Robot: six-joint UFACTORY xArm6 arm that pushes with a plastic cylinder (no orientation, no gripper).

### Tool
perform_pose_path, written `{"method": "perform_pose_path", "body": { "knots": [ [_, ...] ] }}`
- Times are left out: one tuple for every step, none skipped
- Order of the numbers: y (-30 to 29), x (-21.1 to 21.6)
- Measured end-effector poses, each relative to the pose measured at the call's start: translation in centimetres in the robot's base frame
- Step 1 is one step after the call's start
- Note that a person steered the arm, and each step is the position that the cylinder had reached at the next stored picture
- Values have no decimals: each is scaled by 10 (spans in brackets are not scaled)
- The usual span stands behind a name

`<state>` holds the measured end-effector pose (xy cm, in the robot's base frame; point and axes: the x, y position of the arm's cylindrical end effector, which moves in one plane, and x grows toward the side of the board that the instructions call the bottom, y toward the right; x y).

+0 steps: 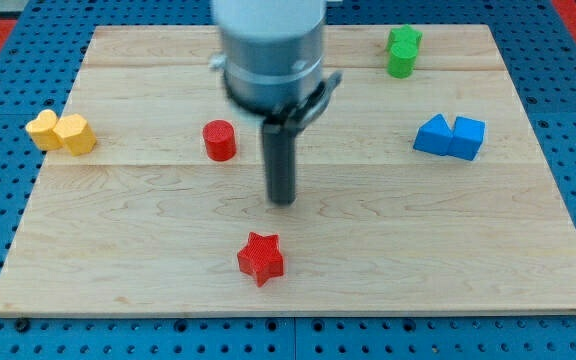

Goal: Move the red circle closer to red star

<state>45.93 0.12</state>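
Observation:
The red circle [219,140] stands left of the board's middle. The red star [260,258] lies near the view's bottom, below the middle. My tip [283,200] is on the board between them, to the right of and below the red circle and above the red star, touching neither.
Two yellow blocks [61,132] sit together at the view's left. A blue triangle [432,134] and a blue cube [467,138] touch at the right. Two green blocks [402,50] sit at the top right. The wooden board [528,250] lies on a blue pegboard.

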Motion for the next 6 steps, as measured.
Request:
{"method": "perform_pose_path", "body": {
  "knots": [
    [13, -111],
    [-44, -130],
    [-75, -95],
    [-74, -47],
    [-74, -24],
    [-120, -25]
  ]
}}
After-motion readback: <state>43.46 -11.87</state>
